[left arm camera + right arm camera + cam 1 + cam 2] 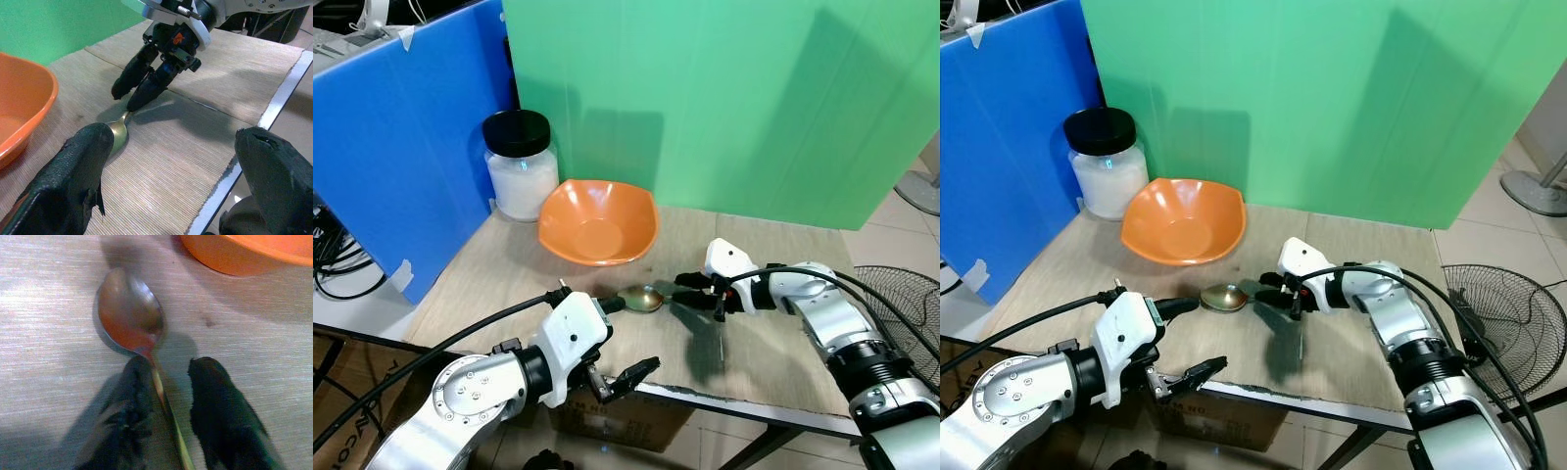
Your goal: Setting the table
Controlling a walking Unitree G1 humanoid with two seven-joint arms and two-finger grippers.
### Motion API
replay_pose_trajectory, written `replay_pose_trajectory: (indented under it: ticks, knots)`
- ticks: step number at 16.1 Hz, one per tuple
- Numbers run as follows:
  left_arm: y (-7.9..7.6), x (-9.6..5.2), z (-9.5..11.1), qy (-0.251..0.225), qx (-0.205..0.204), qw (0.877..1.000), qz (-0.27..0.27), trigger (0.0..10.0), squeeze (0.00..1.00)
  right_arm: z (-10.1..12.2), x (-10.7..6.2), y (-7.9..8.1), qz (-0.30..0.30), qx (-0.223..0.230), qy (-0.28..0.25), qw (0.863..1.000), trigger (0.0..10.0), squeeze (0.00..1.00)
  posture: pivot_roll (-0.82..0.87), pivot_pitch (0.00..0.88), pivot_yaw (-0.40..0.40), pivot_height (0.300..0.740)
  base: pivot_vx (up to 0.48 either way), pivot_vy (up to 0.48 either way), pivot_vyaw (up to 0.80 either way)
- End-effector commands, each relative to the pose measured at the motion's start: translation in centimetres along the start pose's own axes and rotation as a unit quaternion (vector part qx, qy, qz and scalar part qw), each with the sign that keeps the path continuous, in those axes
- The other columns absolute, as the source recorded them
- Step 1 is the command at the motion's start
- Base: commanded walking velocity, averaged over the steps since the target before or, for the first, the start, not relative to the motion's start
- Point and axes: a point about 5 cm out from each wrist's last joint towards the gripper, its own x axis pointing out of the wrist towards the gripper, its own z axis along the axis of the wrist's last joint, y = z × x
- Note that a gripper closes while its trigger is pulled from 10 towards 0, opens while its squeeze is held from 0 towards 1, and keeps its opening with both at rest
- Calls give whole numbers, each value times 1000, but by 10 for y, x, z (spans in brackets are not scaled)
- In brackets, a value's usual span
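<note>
A metal spoon (641,298) lies on the woven table top (773,343), just in front of an orange bowl (597,223). My right gripper (683,292) is low over the spoon's handle. In the right wrist view its two fingers straddle the thin handle (159,382) with a gap between them, so it is open. One finger (129,401) is close against the handle. My left gripper (625,338) hovers at the table's front edge, wide open and holding nothing, its fingertips (85,166) near the spoon's bowl.
A white-filled jar (521,166) with a black lid stands behind the bowl at the back left. A blue panel (401,147) walls the left side and a green panel (734,98) the back. A floor fan (901,304) sits right of the table.
</note>
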Motion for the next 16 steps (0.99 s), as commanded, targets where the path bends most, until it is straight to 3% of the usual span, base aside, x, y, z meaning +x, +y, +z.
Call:
replay_pose_trajectory:
  ticks: [1, 4, 5, 8, 10, 11, 12, 14, 15, 16]
  knots:
    - [0, -1, 1, -1, 7, 1000, -2, 10000, 0, 4, 0, -3, 2, -6, 6, 1000, 10000, 1000, 119, 0, -59, 740, 0, 0, 0]
    - [0, -1, 1, -1, 7, 1000, -2, 10000, 0, 1, 1, -2, 5, -18, 22, 1000, 10000, 1000, 119, 0, -60, 740, 0, 0, 0]
    - [0, -1, 1, -1, 7, 1000, -2, 10000, 0, 1, 1, -3, 6, -22, 26, 999, 10000, 0, 119, 0, -60, 740, 0, 0, 0]
    - [1, 0, 0, 0, 9, 1000, 0, 10000, 0, -1, 3, -3, 9, -23, 44, 999, 10000, 0, 119, 0, -62, 740, 0, 0, 0]
    - [1, 1, 0, -1, 9, 1000, -1, 10000, 0, -3, 6, -2, 18, -16, 56, 998, 8902, 0, 119, 0, -63, 740, 0, 0, 0]
    - [1, 1, 0, -1, 9, 1000, -2, 10000, 0, -4, 7, -2, 25, -13, 61, 998, 5490, 0, 121, 0, -64, 740, 0, 0, 0]
    - [1, 2, 0, -1, 9, 1000, -3, 10000, 0, -4, 7, -2, 32, -10, 66, 997, 3647, 0, 121, 0, -64, 740, 0, 0, 0]
    - [1, 2, 1, -1, 11, 1000, -5, 10000, 0, -6, 9, -2, 43, -3, 80, 996, 863, 0, 122, 0, -65, 740, 0, 0, 0]
    - [1, 2, 1, 0, 12, 1000, -6, 10000, 0, -7, 9, -2, 47, 0, 83, 995, 0, 0, 122, 0, -65, 740, 0, 0, 0]
    - [1, 1, 1, 0, 13, 1000, -6, 10000, 0, -7, 10, -2, 50, 5, 86, 995, 0, 0, 122, 0, -65, 740, 0, 0, 0]
